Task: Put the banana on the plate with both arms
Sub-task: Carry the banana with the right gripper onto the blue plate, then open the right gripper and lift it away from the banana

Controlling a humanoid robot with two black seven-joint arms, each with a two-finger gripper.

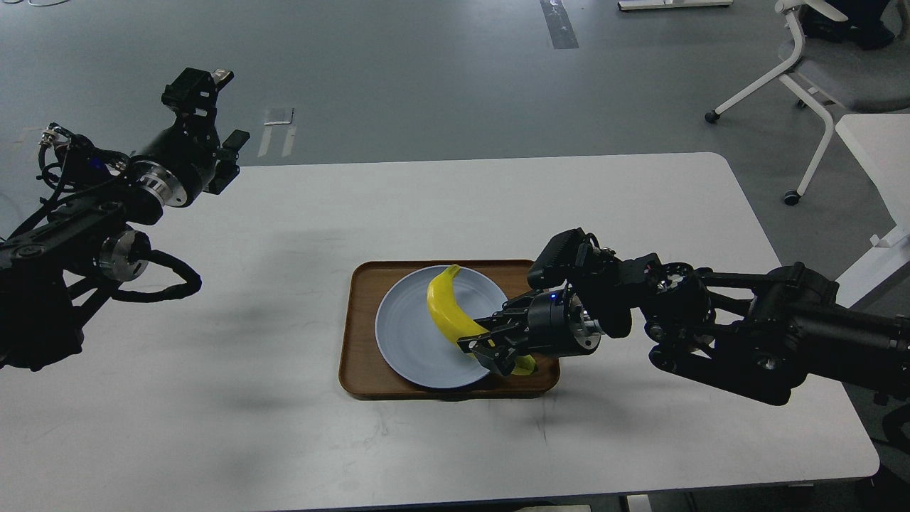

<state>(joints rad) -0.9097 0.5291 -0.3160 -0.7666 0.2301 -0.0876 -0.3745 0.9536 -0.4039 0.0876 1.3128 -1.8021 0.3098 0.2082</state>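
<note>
The yellow banana point(448, 307) lies over the right half of the pale blue-grey plate point(405, 334), its lower end reaching past the plate's rim. My right gripper point(490, 348) is shut on the banana near its lower end, at the plate's right edge. My left gripper point(206, 107) is raised above the table's far left corner, open and empty, far from the plate.
The plate sits on a rectangular brown wooden tray point(362, 334) in the middle of the white table point(284, 427). A white office chair point(825, 78) and another white table point(878, 153) stand on the floor at the far right.
</note>
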